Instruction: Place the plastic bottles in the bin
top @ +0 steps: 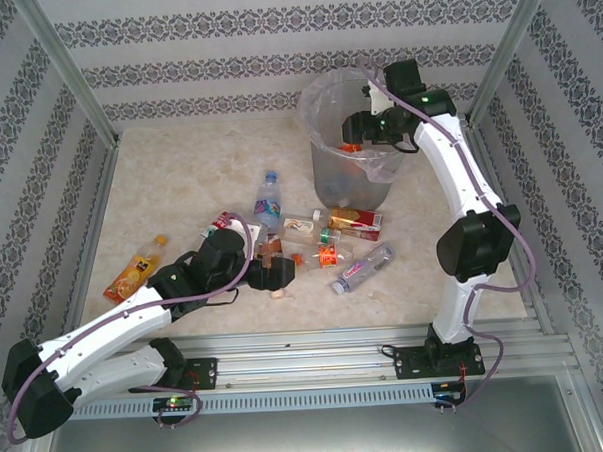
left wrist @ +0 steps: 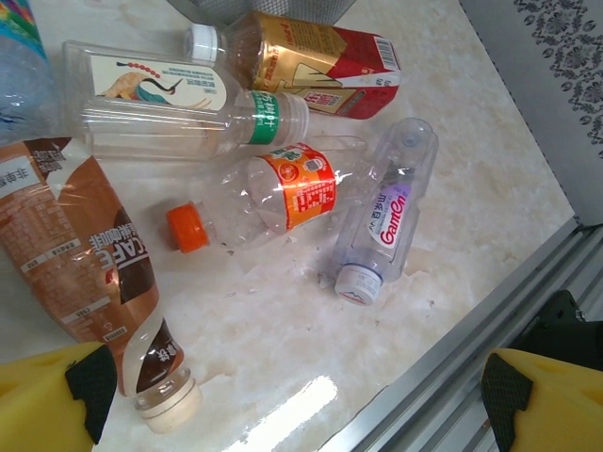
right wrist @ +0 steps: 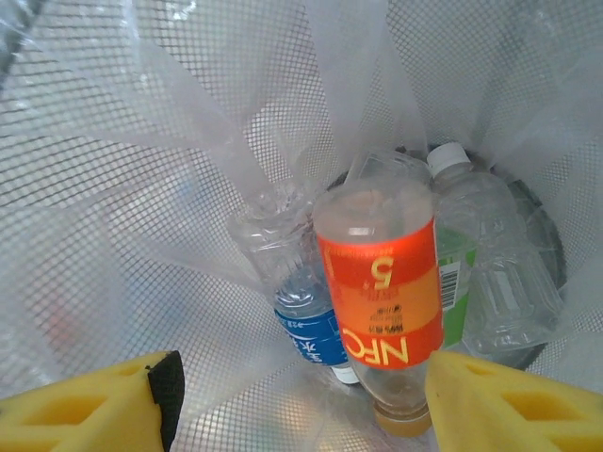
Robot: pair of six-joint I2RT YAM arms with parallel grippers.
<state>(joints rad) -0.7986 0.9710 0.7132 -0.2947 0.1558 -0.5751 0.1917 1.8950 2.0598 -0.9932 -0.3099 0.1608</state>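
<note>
Cream marble-look tabletop, white walls with grey damask bands, aluminium corner posts, bright even light

Tall round grey mesh bin: upright toward the far right of the bench, lined with a clear plastic bag. Inside: clear bottle with an orange NFC label, neck at the lower edge of the right wrist view, in front of a crumpled blue-labelled bottle and a green-labelled bottle with a white cap.

On the bench near the bin's foot, all lying flat: red-and-gold bottle with a white cap, against a clear white-labelled bottle with a green band; orange-capped bottle; clear purple-lettered bottle just beside it; brown-labelled bottle with a cream cap. Blue-capped bottle left of the bin. Orange juice bottle well apart, far left.
</note>
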